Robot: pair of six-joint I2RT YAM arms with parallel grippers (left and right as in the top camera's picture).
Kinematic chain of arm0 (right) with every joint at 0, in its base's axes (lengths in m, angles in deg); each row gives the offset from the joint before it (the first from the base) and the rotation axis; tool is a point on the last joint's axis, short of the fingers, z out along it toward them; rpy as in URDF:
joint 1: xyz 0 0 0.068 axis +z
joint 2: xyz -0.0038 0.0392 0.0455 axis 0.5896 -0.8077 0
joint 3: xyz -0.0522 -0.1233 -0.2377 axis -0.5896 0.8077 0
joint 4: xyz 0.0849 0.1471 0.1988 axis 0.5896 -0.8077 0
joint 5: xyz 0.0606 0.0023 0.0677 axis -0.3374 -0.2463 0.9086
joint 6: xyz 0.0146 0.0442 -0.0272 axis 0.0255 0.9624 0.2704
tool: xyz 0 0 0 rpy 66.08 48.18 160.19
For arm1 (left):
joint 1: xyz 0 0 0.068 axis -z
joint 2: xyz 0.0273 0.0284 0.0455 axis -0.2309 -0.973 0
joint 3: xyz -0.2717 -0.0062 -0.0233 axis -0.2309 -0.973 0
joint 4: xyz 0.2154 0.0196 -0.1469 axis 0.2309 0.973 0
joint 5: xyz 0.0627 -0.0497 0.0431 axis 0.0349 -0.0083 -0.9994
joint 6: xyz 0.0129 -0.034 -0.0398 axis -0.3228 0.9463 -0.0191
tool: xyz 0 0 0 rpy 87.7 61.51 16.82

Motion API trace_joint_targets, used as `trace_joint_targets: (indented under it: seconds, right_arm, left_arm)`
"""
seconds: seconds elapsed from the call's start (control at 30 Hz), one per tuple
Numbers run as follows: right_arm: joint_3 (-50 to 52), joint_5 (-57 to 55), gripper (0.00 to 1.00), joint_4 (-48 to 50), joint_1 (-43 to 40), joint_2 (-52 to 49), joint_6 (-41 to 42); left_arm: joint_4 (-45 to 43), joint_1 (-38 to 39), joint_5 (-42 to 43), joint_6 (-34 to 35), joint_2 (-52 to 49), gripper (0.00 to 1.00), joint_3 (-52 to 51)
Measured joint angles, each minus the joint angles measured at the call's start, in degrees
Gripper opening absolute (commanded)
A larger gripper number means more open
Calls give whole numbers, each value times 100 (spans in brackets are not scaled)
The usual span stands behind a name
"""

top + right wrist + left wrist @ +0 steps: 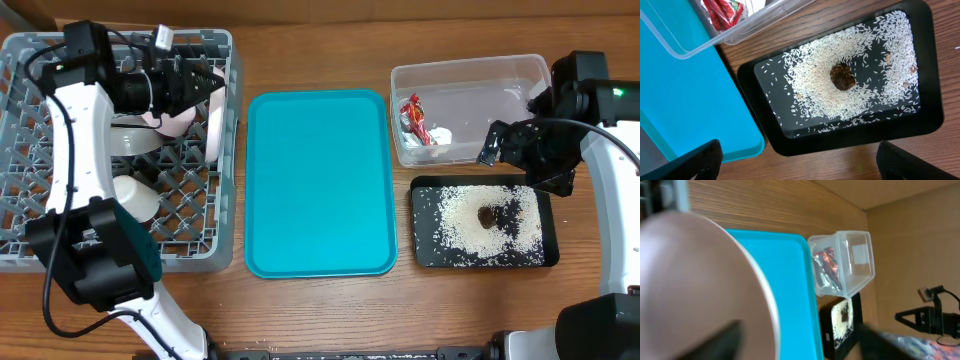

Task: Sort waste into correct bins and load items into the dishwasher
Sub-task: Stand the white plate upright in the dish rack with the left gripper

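Pink dish (180, 118) stands in rack, released by left gripper (205, 82). Right gripper (795, 162) spread wide, empty.

black tray (765, 130): centre-right of frame
rice grains (815, 85): spread over tray floor
brown lump (842, 77): amid the rice
clear tub (740, 32): upper left, red wrapper (722, 10) inside
teal tray (685, 100): left edge
fingertips (695, 162): bottom corners, spread wide
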Motion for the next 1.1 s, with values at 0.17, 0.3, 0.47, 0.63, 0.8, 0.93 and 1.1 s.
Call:
trace_joint_targets:
  seconds: [0.17,0.3,0.47,0.63,0.8,0.93,1.1]
  right_arm:
    - [0,52,99,111,0,0,-13]
    - [0,452,100,750,4,2,-192]
    - [0,813,100,2004,245,2,-442]
    - [-9,835,100,2841,822,0,-660]
    - [-17,625,100,2457,1130,2,-708]
    - [-17,369,100,1919,1091,0,-553]
    - [306,-26,100,2100,1082,188,-299]
  left_arm:
    - [85,-101,-227,83,87,100,0]
    - [188,-52,-1062,101,542,100,-11]
    - [785,387,-3132,487,1456,100,-11]
    - [1620,894,-4736,994,1746,100,-9]
    - [2258,933,-5110,1128,1650,100,-9]
    - [2627,940,-5108,1021,1714,100,-83]
    - [2164,1027,-5097,883,2507,100,-925]
